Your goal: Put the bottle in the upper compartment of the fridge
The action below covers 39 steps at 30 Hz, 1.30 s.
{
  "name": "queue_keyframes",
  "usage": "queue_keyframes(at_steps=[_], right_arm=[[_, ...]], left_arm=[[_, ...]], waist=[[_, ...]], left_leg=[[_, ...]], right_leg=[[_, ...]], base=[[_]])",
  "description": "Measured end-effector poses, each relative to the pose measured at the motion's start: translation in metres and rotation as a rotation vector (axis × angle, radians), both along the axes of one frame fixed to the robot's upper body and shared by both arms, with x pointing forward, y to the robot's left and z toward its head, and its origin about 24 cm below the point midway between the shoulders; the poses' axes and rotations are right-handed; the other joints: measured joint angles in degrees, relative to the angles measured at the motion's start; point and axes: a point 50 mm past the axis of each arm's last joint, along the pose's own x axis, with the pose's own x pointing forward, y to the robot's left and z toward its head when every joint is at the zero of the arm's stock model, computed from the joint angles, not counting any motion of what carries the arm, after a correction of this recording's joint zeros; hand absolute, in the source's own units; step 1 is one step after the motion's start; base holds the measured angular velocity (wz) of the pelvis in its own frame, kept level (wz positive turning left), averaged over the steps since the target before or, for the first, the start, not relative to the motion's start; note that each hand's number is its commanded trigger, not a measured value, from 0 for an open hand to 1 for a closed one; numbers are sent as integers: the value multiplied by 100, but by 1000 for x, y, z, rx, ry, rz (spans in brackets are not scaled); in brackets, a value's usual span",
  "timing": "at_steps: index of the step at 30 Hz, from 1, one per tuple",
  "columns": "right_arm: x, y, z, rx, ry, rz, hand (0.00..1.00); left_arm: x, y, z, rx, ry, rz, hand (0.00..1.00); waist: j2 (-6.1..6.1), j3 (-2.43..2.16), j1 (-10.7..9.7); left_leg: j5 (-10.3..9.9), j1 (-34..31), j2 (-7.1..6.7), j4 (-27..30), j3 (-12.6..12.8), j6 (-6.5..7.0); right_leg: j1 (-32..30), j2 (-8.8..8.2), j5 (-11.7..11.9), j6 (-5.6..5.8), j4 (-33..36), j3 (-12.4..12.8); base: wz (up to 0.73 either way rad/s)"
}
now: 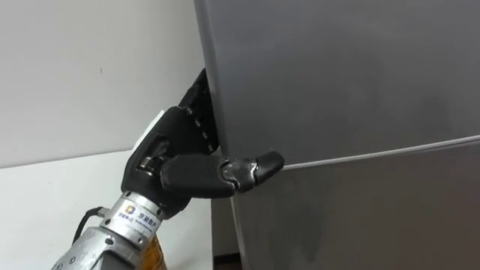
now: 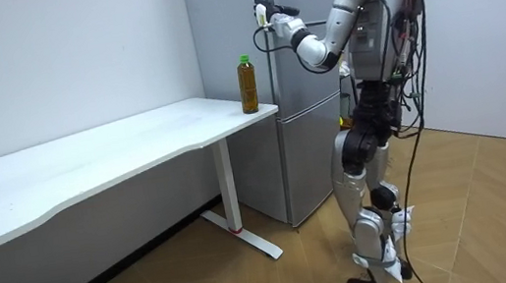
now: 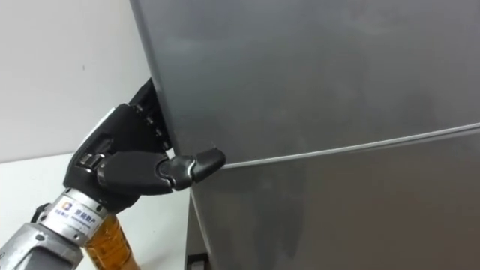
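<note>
The bottle (image 2: 247, 85), amber with a green cap, stands upright on the white table (image 2: 115, 151) at the corner nearest the fridge; its lower part shows beneath my wrist (image 3: 111, 238). My left hand (image 1: 172, 150) is at the left edge of the grey upper fridge door (image 1: 337, 75). Its thumb lies across the door's front just above the seam and its fingers reach round behind the edge, so it grips the door. The door sits flush with the lower door (image 1: 375, 217).
I stand upright facing the tall grey fridge (image 2: 312, 103), which is against the white wall, with the table's end at my left. A wooden floor stretches behind and to the room view's right.
</note>
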Motion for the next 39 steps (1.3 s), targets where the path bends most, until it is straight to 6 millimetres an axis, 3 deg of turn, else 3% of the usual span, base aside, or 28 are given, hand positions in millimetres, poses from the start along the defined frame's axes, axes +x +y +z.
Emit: queue_keyframes(at_steps=[9,20,39], right_arm=[[-2,-1,0,-10,-11,19,0],[-2,-1,-1,-26,-23,37,0],[-2,0,-1,-24,-33,53,0]], left_arm=[[-4,-3,-3,46,-25,-44,0],[-17,-10,-6,114,-79,-124,0],[-20,-13,-4,124,-109,-156,0]], waist=[[-32,-20,107],[-62,-10,117],[-123,-16,125]], left_leg=[[9,-40,-2,57,8,15],[12,-48,-10,69,8,19],[12,-81,-14,69,7,19]], right_leg=[[0,-13,0,0,-2,-33],[26,-29,-2,3,-18,-98],[53,-36,11,21,-49,-156]], base=[[2],[2],[1]])
